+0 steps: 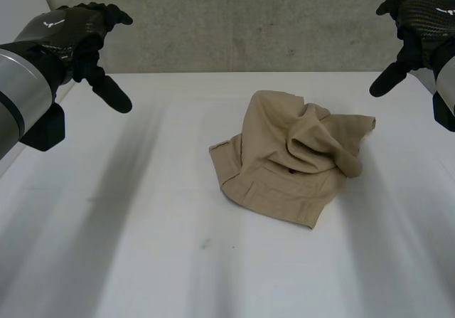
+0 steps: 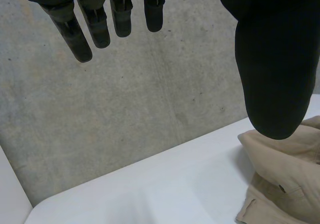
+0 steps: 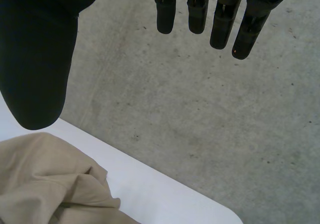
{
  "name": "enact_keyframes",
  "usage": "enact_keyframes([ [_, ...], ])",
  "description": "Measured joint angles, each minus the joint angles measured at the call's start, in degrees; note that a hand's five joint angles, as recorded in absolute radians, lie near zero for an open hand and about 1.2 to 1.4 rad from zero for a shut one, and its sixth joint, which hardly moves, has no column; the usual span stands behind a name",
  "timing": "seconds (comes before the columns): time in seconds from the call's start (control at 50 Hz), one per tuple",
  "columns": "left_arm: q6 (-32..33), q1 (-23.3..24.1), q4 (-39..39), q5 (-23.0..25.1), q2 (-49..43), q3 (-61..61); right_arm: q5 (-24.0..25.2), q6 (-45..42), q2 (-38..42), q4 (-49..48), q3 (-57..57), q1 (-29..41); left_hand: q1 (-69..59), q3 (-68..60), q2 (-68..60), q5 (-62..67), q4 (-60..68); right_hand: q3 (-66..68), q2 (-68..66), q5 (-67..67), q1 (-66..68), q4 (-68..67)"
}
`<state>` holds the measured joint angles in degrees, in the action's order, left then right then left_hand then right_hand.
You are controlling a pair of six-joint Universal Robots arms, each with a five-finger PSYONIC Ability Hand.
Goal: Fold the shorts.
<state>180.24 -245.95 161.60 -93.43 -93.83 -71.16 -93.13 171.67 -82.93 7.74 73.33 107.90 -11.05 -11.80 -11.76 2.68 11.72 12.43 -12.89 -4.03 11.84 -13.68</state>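
Tan shorts (image 1: 291,158) lie crumpled in a heap on the white table (image 1: 142,247), right of its middle, with a waistband and button facing the front. My left hand (image 1: 78,37) hangs high over the table's far left, open, with straight fingers (image 2: 80,33) and nothing in it. My right hand (image 1: 416,26) hangs high at the far right, also open and empty, its fingers (image 3: 220,18) straight. Both hands are well apart from the cloth. In the left wrist view the shorts (image 2: 280,184) lie below the thumb; in the right wrist view the shorts (image 3: 45,184) lie below the thumb.
A grey concrete wall (image 1: 249,19) stands right behind the table's far edge. Bare white tabletop stretches to the left of the shorts and in front of them.
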Motion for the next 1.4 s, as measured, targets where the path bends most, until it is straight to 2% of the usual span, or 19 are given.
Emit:
enact_keyframes([
  [0.2,0.0,0.4,0.5,0.1,-0.1,-0.8,0.1,-0.8,0.3,-0.2,0.1,0.2,0.0,0.0,0.0,0.0,0.0,0.0,0.0,0.0,0.0,0.0],
  [0.32,0.2,1.8,4.6,0.6,-1.3,-3.2,4.5,-4.6,0.9,0.3,0.7,0.6,0.0,0.0,0.0,0.0,0.0,0.0,0.0,0.0,0.0,0.0],
  [0.36,0.3,3.4,9.0,1.4,-3.5,-5.2,9.1,-9.7,1.8,1.2,2.2,0.7,0.0,0.0,0.0,0.0,0.0,0.0,0.0,0.0,0.0,0.0],
  [0.38,0.3,3.4,9.0,1.4,-3.5,-5.2,9.1,-9.7,1.8,1.2,2.2,0.7,0.0,0.0,0.0,0.0,0.0,0.0,0.0,0.0,0.0,0.0],
  [0.42,0.4,5.3,13.7,2.5,-6.6,-7.1,13.1,-14.4,3.0,2.1,4.6,0.6,0.0,0.0,0.0,0.0,0.0,0.0,0.0,0.0,0.0,0.0],
  [0.52,0.6,8.7,19.6,4.3,-14.8,-8.5,16.7,-18.5,4.3,2.1,11.7,0.3,-0.2,0.0,0.0,0.0,0.1,0.0,0.0,0.0,0.0,0.0],
  [0.64,0.6,10.6,21.2,5.0,-23.7,-6.7,17.3,-18.8,4.5,-2.2,19.7,-0.5,-4.0,-2.9,-3.1,2.5,3.1,0.0,0.0,0.0,0.0,0.0],
  [0.7,0.6,11.7,21.0,4.9,-30.8,-3.4,17.3,-18.4,4.4,-9.4,27.3,-2.6,-6.9,-5.8,-5.9,5.3,6.2,0.0,0.0,0.0,0.0,0.0],
  [0.74,0.6,11.7,21.0,4.9,-30.8,-3.4,17.3,-18.4,4.4,-9.4,27.3,-2.6,-6.9,-5.8,-5.9,5.3,6.2,0.0,0.0,0.0,0.0,0.0],
  [0.76,0.3,12.8,20.7,4.6,-35.0,-0.8,17.2,-18.3,4.2,-13.0,30.7,-4.0,-6.9,-5.8,-6.0,5.3,6.2,0.0,0.0,0.0,0.0,0.0],
  [0.9,-0.5,14.8,20.3,3.5,-40.0,3.0,17.2,-18.3,4.1,-16.9,34.2,-5.5,-6.9,-5.8,-6.0,5.3,6.2,0.0,0.0,0.0,0.0,0.0],
  [1.02,-3.3,17.0,20.2,0.1,-45.2,8.9,17.2,-18.3,4.3,-18.0,34.9,-5.8,-7.3,-6.9,-7.3,6.4,7.3,0.0,0.0,0.0,0.0,0.0],
  [1.12,-4.2,17.8,20.3,-2.1,-48.0,12.8,17.2,-18.3,4.4,-17.9,35.0,-5.8,-18.1,-15.9,-16.5,15.2,16.1,0.0,0.0,0.0,0.0,0.0],
  [1.14,-4.1,17.8,20.3,-2.9,-48.7,13.6,17.2,-18.3,4.4,-17.9,35.0,-5.8,-27.7,-26.4,-27.3,25.3,26.7,0.0,0.0,0.0,0.0,0.0],
  [1.16,-4.1,17.8,20.3,-3.5,-49.2,14.2,17.2,-18.3,4.4,-18.0,35.0,-5.8,-31.9,-32.3,-33.2,30.8,32.5,0.0,0.0,0.0,0.0,0.0],
  [1.22,-3.9,17.8,20.3,-4.6,-49.9,15.0,17.2,-18.3,4.4,-18.0,35.1,-5.7,-37.6,-39.2,-39.5,37.4,39.4,0.0,0.0,0.0,0.0,0.0],
  [1.24,-3.5,17.6,20.3,-6.1,-50.6,15.7,17.2,-18.3,4.4,-18.1,35.1,-5.7,-46.7,-49.8,-50.1,46.9,50.1,0.0,0.0,0.0,0.0,0.0],
  [1.26,-3.3,17.6,20.3,-6.6,-50.7,15.8,17.2,-18.3,4.4,-18.2,35.1,-5.7,-48.9,-53.3,-53.6,50.1,53.7,0.0,0.0,0.0,0.0,0.0],
  [1.4,-0.4,14.7,20.9,-14.6,-48.4,15.4,17.2,-18.3,4.4,-18.4,35.2,-5.7,-49.9,-55.6,-56.3,52.0,56.9,0.0,0.0,0.0,0.0,0.0],
])
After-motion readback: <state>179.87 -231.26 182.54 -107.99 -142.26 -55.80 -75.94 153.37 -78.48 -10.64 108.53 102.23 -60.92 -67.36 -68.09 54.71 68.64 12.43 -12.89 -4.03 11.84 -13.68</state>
